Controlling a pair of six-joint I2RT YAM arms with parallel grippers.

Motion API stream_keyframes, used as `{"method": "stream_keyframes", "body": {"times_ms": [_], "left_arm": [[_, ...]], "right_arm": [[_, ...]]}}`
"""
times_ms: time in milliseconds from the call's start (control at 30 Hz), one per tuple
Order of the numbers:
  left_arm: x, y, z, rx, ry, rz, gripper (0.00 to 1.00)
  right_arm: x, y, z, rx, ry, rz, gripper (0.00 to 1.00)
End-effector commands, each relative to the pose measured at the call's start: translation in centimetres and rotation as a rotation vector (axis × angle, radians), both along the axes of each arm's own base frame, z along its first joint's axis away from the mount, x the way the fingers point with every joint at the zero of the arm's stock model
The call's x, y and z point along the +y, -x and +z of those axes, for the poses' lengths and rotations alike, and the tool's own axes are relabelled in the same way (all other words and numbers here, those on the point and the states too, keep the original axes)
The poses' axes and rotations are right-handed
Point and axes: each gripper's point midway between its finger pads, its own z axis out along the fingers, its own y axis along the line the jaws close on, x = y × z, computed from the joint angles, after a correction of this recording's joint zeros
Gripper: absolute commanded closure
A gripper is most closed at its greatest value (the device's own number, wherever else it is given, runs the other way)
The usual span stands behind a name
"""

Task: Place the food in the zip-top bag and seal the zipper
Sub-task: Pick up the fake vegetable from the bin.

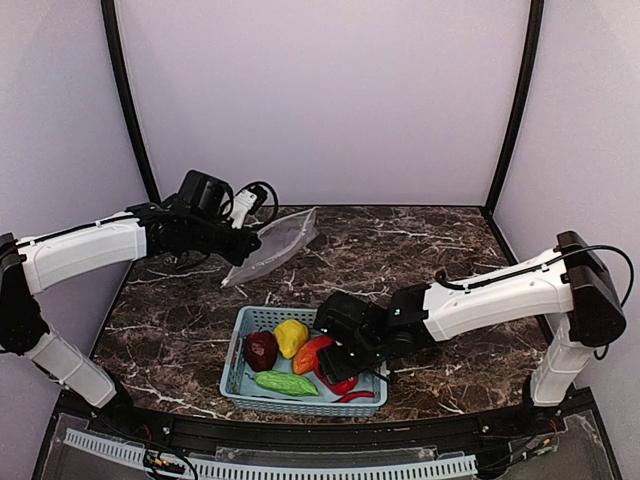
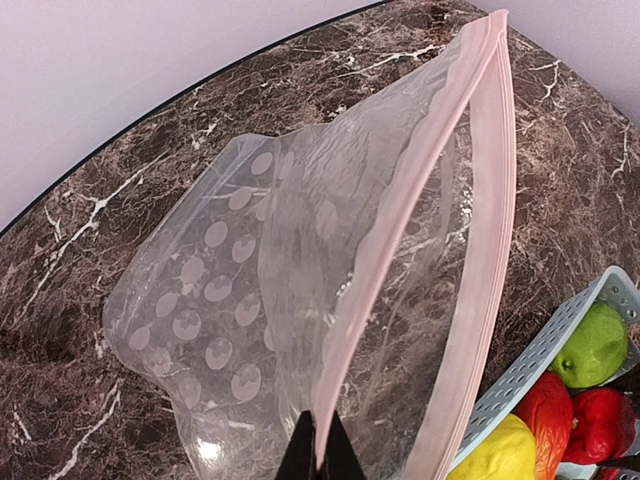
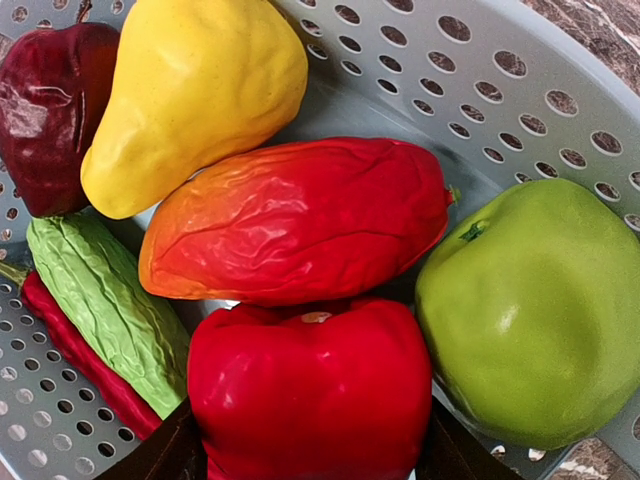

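My left gripper is shut on the far pinkish zipper strip of the clear dotted zip-top bag, holding its mouth open above the table. My right gripper reaches into the light blue basket, with a finger pressed against each side of the red pepper, which still rests in the basket. Around it lie the orange piece, yellow piece, dark red piece, lime-green piece, bumpy cucumber and thin chilli.
The basket stands near the table's front edge, in front of and slightly right of the lifted bag. Dark marble tabletop stretches between them and out to the right. Pale walls close in the back and both sides.
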Motion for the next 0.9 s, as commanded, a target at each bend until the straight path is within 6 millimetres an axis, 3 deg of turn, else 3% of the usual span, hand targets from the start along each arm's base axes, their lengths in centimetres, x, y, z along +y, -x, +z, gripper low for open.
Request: {"method": "stream_keyframes", "body": {"times_ms": [0,167,333,667,867], "left_arm": [[0.3,0.5,1.0,-0.015,0.010,-0.006,0.99],[0.2,0.6,1.0,-0.011,0.017,-0.013,0.99],[-0.1,0.7,1.0,-0.007,0.028,-0.028,0.99],[-2.2,2.4,1.7,0.032,0.119,-0.153,0.99],[-2.9,2.9,1.5,0.063,0.134,-0.191,0.99]], "right_arm": [[-0.7,-0.6,0.7,-0.037,0.019,-0.020,0.39],[-0.5,-0.8,4.0,-0.069,-0.059,-0.025,0.40],[-0.4,-1.8,9.9,-0.159,-0.184,-0.042,0.40],[0.7,-8.4,20.0,-0.404,-0.418,-0.074,0.39],[2.3,-10.6,25.2,-0.556,-0.538,-0.047,0.38]]}}
